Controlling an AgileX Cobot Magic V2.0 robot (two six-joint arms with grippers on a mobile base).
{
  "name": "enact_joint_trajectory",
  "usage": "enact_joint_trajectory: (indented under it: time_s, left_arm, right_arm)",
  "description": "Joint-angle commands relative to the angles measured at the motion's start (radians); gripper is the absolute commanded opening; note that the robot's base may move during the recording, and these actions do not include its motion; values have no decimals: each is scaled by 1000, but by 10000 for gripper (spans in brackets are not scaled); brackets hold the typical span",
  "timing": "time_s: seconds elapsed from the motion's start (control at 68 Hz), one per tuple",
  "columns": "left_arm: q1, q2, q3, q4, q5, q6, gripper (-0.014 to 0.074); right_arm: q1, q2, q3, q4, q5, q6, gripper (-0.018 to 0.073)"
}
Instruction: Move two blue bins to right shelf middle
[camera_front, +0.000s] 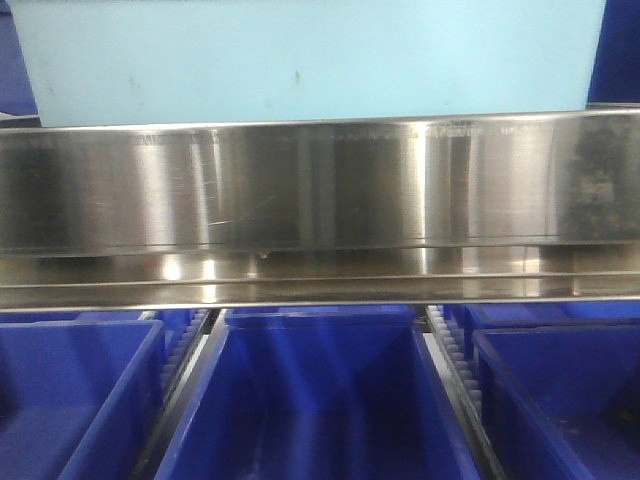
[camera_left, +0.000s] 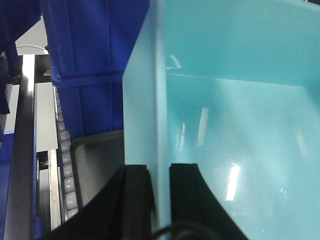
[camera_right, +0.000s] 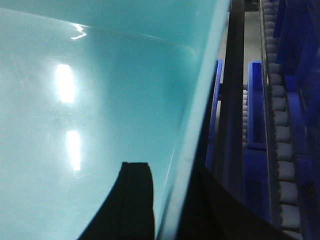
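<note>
Above the steel shelf rail (camera_front: 320, 190), left fingers (camera_left: 135, 200) and right fingers (camera_right: 132, 200) clamp the pale-blue bin (camera_front: 300, 60).

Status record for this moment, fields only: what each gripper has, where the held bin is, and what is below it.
held item: light blue bin
left gripper: one finger on each side of the bin's wall, closed on it
right gripper: one finger on each side of a bin wall, closed on it
bin position: above the steel shelf rail in the front view
bin set down: cannot tell
below rail: dark blue bins, three side by side
between those bins: roller tracks
</note>
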Motion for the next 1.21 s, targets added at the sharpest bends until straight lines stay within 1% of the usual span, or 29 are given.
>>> enact_joint_trajectory:
  time_s: [0.0,0.426,0.5,0.661,0.882,0.97,1.102,1.19]
  left_arm:
    - [4,-20,-18,-15,-65,-10,-111]
    - [4,-20,-18,-15,-61,-10,-111]
    - [4,-20,-18,-17,-19,-10,-111]
    - [4,-1,-18,-19,123,-10,-111]
    - [4,60,-18,-19,249,-10,-111]
    - [4,84,-18,-19,286,-10,-111]
    - [4,110,-18,-19,329,-10,-111]
    - [4,119,-18,-15,338,-10,-111]
  right_arm:
    - [-9,-7,-8,-31,-14,-20,-151]
    - [-9,-7,-8,-28,-21,-20,-151]
    - [-9,-7,-8,-28,-19,-20,-151]
    - [-9,9,-8,-42,-18,-20,-151]
    - [-9,62,-8,-49,-18,-22,-151]
    - [-9,85,-8,-71,-18,-22,-151]
    - [-9,110,-6,-72,-18,-22,-151]
    - [-9,119,-6,-72,-13,-22,-151]
